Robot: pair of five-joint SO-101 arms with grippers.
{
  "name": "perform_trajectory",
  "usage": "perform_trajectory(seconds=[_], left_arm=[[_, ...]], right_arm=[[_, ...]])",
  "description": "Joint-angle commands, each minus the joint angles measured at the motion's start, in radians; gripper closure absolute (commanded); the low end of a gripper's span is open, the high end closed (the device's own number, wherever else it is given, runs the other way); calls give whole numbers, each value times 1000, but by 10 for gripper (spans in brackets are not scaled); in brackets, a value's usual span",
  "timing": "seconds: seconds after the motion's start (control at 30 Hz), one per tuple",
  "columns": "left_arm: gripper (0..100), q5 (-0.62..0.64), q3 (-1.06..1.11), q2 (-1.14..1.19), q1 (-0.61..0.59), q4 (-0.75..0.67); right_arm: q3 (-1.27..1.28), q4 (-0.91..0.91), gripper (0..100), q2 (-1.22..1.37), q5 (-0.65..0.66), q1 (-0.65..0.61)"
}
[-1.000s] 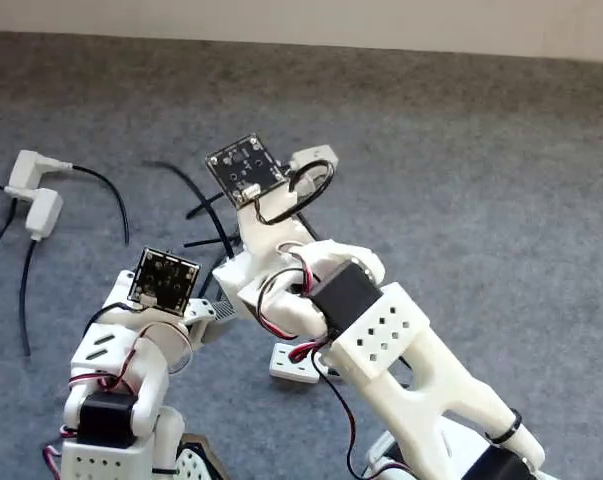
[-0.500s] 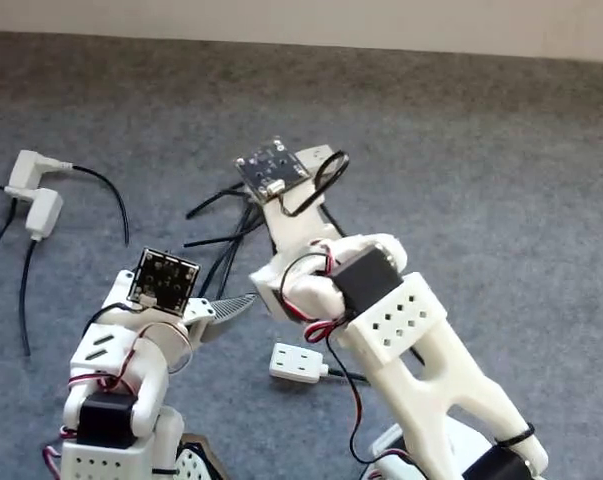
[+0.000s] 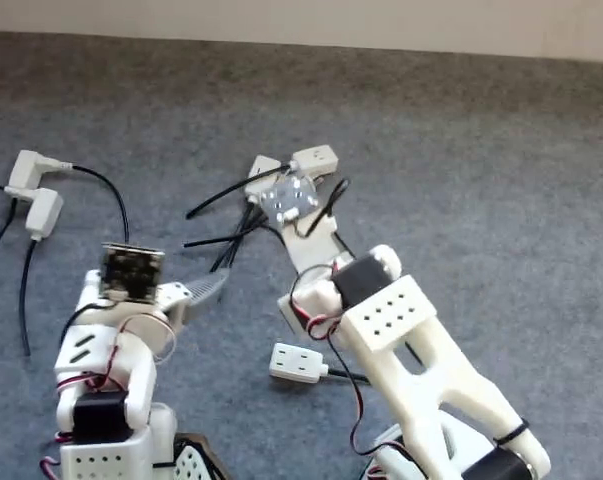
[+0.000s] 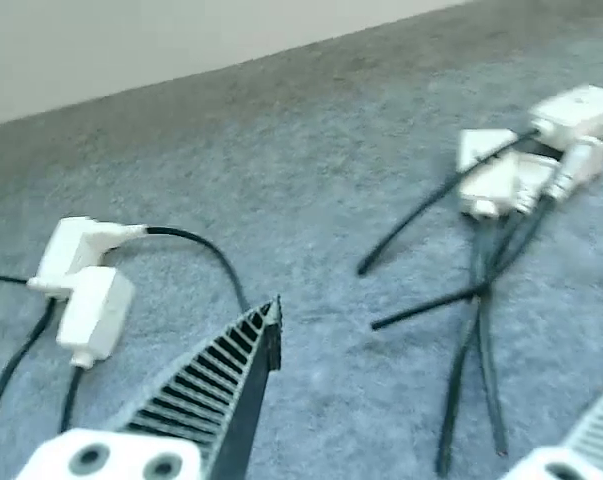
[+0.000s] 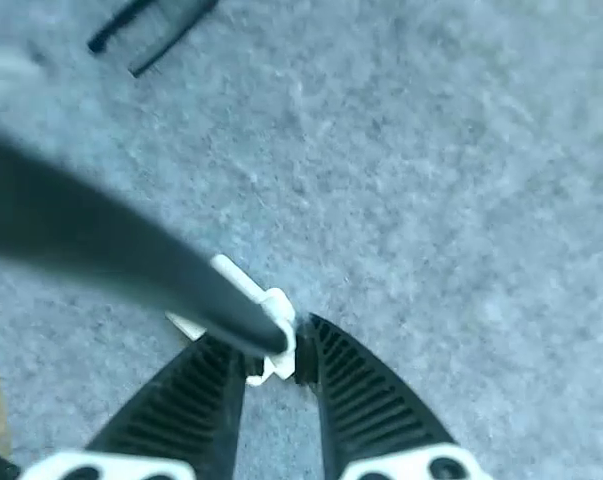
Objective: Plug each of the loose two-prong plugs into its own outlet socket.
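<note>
From above, a grey short-pile carpet carries two arms of white moulded plastic. One flat, rectangular white outlet block with a black cord lies between their bases, just beside the right arm. That arm's wrist hangs over a tangle of thin black cables, next to two boxy white plug bodies. Off to the side, well apart from the left arm, two more white pieces lie touching, each trailing a black cord.

In the left wrist view, the left claw stands wide apart and holds nothing. One black, ribbed, wedge-shaped finger points out over the carpet, and the other's tip shows at the frame edge. The touching white pair lies to one side of the ribbed wedge. The cluster of plug bodies lies farther off beyond the gap, at least three of them, blurred.

In the right wrist view, the right claw is clamped on one small white plug. Two ribbed black fingers pinch it from either side. A smooth black cable leaves the plug and crosses the view. Whether the plug touches the carpet cannot be told.
</note>
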Motion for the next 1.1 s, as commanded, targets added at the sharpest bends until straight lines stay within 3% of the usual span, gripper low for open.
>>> perform_trajectory(seconds=[0.0, 0.27, 0.5, 0.63, 0.73, 0.9, 1.07], left_arm=[[558, 86, 1, -8, -139, -60], [603, 112, 5, -8, -177, -81], [605, 109, 8, -8, -165, -80], [606, 107, 10, -8, -156, -78], [606, 107, 7, -7, -154, -78], [607, 54, -50, 5, -77, 9], [607, -18, -162, 237, -15, 72]], right_arm=[[137, -147, 993, -137, 14, -41], [325, -173, 993, -449, 78, -77], [242, -58, 993, -463, 233, -151], [232, -18, 993, -463, 279, -274], [232, -16, 993, -463, 279, -289], [228, -47, 993, -463, 178, -156], [236, -120, 993, -463, 23, 186]])
